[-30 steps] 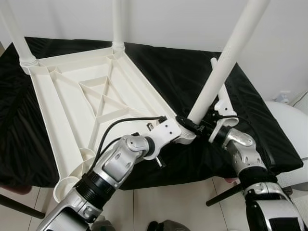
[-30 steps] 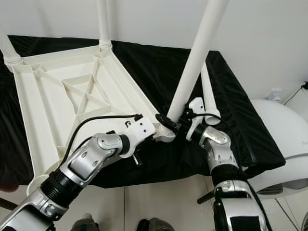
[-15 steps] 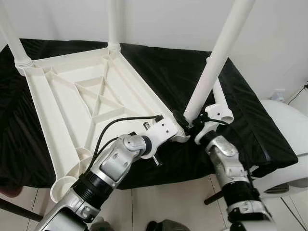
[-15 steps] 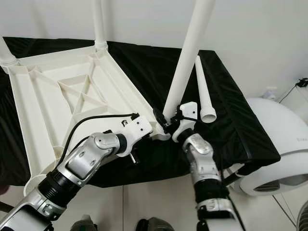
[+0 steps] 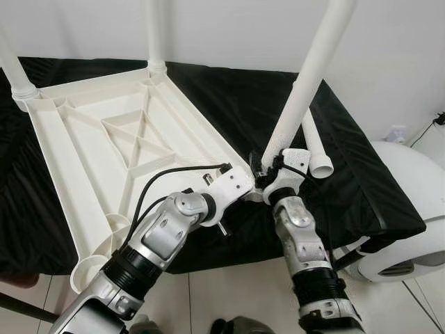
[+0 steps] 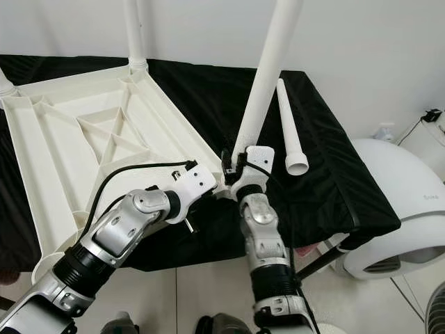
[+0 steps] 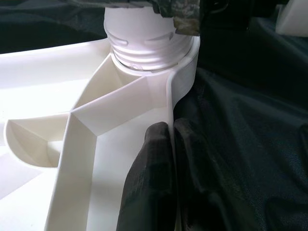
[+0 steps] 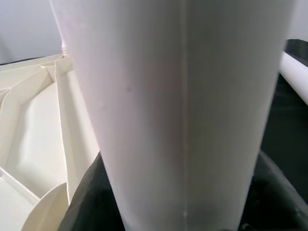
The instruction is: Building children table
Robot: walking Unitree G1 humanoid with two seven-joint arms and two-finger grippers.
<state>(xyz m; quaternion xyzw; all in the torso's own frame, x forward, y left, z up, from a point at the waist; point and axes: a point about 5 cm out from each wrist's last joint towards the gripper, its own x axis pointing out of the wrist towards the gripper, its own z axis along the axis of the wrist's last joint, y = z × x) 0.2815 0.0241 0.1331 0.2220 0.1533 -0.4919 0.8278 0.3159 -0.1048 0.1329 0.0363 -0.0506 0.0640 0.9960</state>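
2 white legs already stand in the far corners of the upturned white tabletop (image 5: 104,139), which lies on a black cloth (image 5: 236,97). At its near right corner socket (image 7: 149,53), the right gripper (image 5: 268,170) has its fingers clamped around the base of a 3rd table leg (image 5: 306,76), held tilted. The left gripper (image 7: 166,144) pinches the tabletop's rim just beside that socket. A loose leg (image 6: 287,129) rests on the cloth right of the tabletop
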